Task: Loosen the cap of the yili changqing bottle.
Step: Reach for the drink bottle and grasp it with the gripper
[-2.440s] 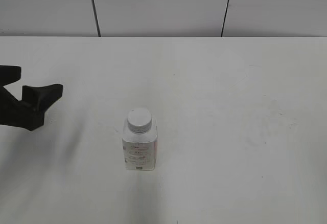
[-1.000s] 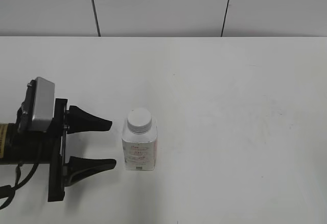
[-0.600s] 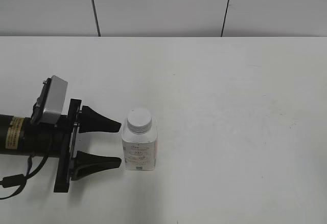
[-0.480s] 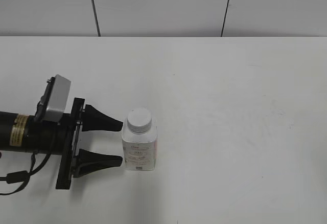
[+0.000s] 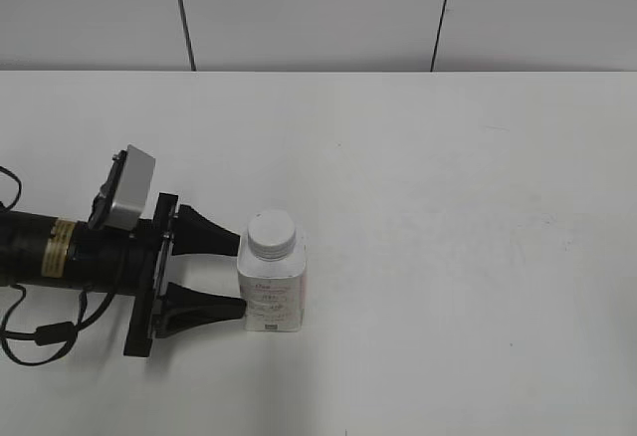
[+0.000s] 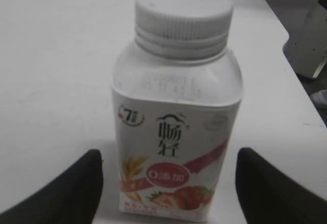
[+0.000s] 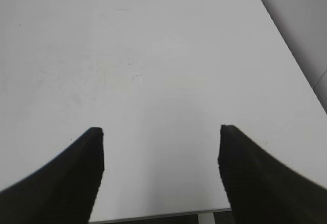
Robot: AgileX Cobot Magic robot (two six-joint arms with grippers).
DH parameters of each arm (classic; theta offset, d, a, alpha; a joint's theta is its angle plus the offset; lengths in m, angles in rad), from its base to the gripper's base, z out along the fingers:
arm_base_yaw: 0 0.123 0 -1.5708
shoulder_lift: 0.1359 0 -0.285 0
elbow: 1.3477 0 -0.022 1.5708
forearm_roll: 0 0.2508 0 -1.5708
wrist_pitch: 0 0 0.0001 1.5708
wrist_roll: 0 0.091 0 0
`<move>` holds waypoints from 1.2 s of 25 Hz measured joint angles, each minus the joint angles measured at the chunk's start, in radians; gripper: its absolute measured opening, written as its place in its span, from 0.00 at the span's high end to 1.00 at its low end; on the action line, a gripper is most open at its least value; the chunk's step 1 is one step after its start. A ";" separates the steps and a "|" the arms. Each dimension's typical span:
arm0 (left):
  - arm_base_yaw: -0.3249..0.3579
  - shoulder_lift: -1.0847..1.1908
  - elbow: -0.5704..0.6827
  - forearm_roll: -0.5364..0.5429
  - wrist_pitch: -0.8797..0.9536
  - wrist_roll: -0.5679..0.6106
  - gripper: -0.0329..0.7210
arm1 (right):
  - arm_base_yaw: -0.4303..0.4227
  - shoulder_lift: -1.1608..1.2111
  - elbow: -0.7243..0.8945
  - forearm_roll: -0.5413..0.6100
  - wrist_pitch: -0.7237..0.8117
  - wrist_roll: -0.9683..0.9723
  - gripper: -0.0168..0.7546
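The yili changqing bottle (image 5: 272, 297) stands upright on the white table, a small squat white bottle with a pink and grey label; it fills the left wrist view (image 6: 176, 132). Its white ribbed cap (image 5: 272, 234) sits on the neck and also shows in the left wrist view (image 6: 182, 19). My left gripper (image 5: 237, 275) is open, lying level from the left, its two black fingertips at the bottle's left side; in its own view (image 6: 168, 183) the fingers flank the bottle's base with gaps either side. My right gripper (image 7: 161, 152) is open and empty over bare table, out of the exterior view.
The white table (image 5: 448, 207) runs back to a grey panelled wall (image 5: 318, 8). In the right wrist view the table's near edge (image 7: 153, 216) and right edge (image 7: 286, 55) show, with the grey wall beyond the right edge.
My left arm has come in from the left edge toward the bottle, jaws open, until the fingertips reach its left side. The bottle has not moved.
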 joint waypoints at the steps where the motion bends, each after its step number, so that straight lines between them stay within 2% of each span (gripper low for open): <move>1: -0.003 0.010 -0.007 0.000 0.001 -0.001 0.29 | 0.000 0.000 0.000 0.000 0.000 0.000 0.26; 13: -0.087 0.032 -0.049 -0.038 0.001 -0.003 0.29 | 0.000 0.000 0.000 0.000 0.000 0.000 0.26; 23: -0.094 0.035 -0.049 -0.059 0.016 -0.003 0.30 | 0.000 0.000 0.000 0.000 0.000 0.000 0.26; 30: -0.094 0.035 -0.049 -0.062 0.016 -0.003 0.43 | 0.000 0.000 0.000 0.000 0.000 0.000 0.26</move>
